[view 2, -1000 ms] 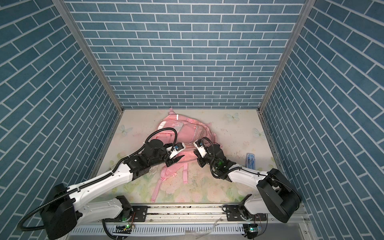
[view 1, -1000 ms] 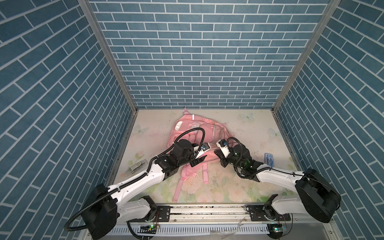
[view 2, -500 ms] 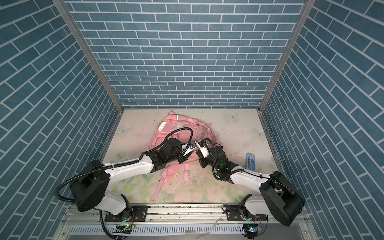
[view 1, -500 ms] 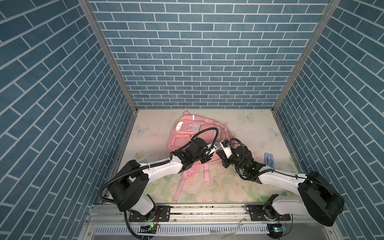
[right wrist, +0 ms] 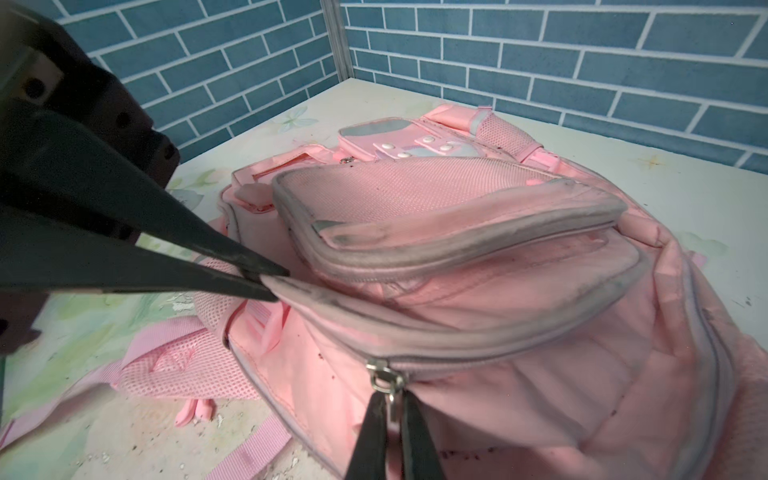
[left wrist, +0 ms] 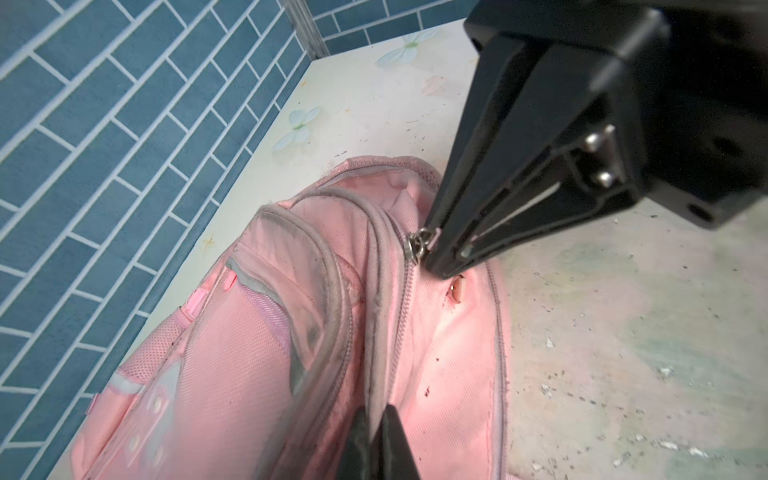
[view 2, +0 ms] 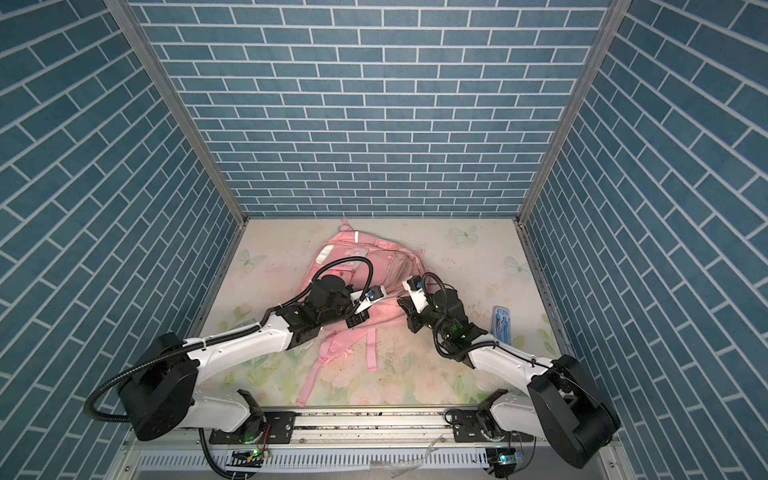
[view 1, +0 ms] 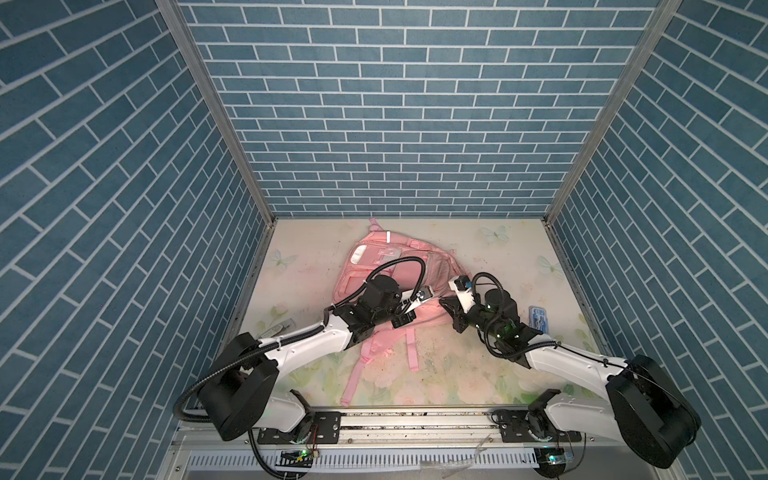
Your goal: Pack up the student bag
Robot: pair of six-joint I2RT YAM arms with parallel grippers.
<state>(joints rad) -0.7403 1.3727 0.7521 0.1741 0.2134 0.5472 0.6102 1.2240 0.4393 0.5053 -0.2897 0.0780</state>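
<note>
Centrally, the student bag (view 1: pixel 401 275) lies on the bench (view 1: pixel 478 374). The left hand (right wrist: pixel 270 286) pinches its grey zip edge; the right hand (right wrist: pixel 392 398) clamps the zip pull (right wrist: pixel 380 371). A blue case (view 1: pixel 539 319) lies beside the right arm (view 1: pixel 561 365), apart from the bag.

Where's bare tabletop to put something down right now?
Bare: table between student bag and right wall at the back; also the back-left strip beside the bag. Crowded: the middle, where left gripper and right gripper pinch the bag, straps trailing frontward; blue case by the right wall.
</note>
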